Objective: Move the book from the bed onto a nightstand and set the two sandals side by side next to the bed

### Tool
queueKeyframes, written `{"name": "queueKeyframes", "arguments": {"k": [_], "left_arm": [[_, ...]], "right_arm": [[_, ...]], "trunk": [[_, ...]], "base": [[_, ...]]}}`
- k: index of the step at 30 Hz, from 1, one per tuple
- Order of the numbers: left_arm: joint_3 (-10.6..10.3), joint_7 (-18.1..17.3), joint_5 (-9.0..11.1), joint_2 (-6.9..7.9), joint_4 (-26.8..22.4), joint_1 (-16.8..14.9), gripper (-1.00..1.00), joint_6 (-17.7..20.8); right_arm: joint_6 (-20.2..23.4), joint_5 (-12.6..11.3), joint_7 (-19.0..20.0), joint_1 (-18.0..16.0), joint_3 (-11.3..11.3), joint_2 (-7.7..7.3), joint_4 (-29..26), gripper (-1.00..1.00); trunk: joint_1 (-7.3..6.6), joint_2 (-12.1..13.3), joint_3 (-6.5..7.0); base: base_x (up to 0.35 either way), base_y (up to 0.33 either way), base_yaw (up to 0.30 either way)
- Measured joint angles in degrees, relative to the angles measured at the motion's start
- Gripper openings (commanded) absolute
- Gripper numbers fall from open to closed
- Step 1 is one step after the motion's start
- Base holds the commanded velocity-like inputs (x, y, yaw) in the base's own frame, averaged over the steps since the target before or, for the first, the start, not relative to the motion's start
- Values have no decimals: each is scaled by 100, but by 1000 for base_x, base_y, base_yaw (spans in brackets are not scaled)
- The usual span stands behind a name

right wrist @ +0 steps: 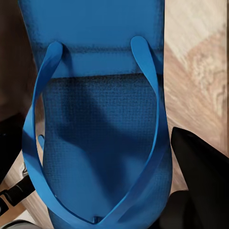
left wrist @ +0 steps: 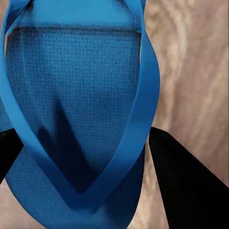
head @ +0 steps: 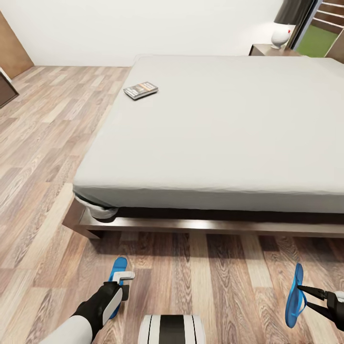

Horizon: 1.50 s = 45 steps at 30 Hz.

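Left gripper (head: 125, 279): low in the frame, left of centre, held over the plank floor; its dark fingers (left wrist: 183, 191) stand either side of a blue sandal, closed onto it.
Left sandal (head: 117, 270): bright blue, sole facing up toward the wrist camera, V-shaped strap (left wrist: 138, 119) clear across it; in the head view it points toward the bed's near edge.
Right gripper (head: 302, 288): lower right corner of the frame, thin black fingers (head: 313, 290) pinching the other sandal.
Right sandal (head: 295, 295): turned on edge in the head view, a narrow blue sliver; the right wrist view shows its sole and strap (right wrist: 150, 119) close up, a finger (right wrist: 200, 176) at each side.
The two sandals: well apart, one toward each side of the lower frame, both in front of the bed frame.
Floor (head: 43, 143): light wood planks.
Bed (head: 229, 134): grey mattress on a dark wood frame, taking the middle and right of the frame.
Book (head: 141, 90): lying flat on the mattress near its upper-left corner.
Nightstand (head: 267, 49): upper right, beyond the bed, with a white lamp (head: 281, 34) on top.
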Motion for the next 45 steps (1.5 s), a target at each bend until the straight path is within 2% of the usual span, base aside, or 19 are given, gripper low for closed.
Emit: {"name": "queueKeyframes", "arguments": {"k": [5,6,8,11,15,40,45], "left_arm": [[-1,3,-7,0,-1,1,-100,-127],[-2,1,-9,0,-2,-1,-100,-274],[0,-2,-9,-1,6,1,-100,-811],[3,-2,4,-1,23,0,-100,-1046],[11,-3,11,-1,26,-2,-100,-1099],[13,-3,16,-1,28,2,-100,-1092],[12,-3,12,-1,27,0,-100,-1092]], "right_arm": [[2,-4,0,1,-2,0,0,-100],[2,-5,-1,0,-3,0,0,-100],[2,-5,-2,0,-2,0,0,-100],[2,-3,-2,2,-2,0,0,-100],[3,-3,-2,0,-3,0,0,-100],[0,0,-3,0,0,0,0,-100],[3,-7,1,-1,-2,0,0,-100]], "trunk": [[2,-2,-23],[2,-2,-23],[2,-2,-23],[2,-2,-23],[2,-2,-23],[67,-35,-576],[67,-35,-577]], "base": [[0,0,0],[0,0,0],[0,0,0],[0,0,0],[0,0,0],[0,0,0],[0,0,0]]}}
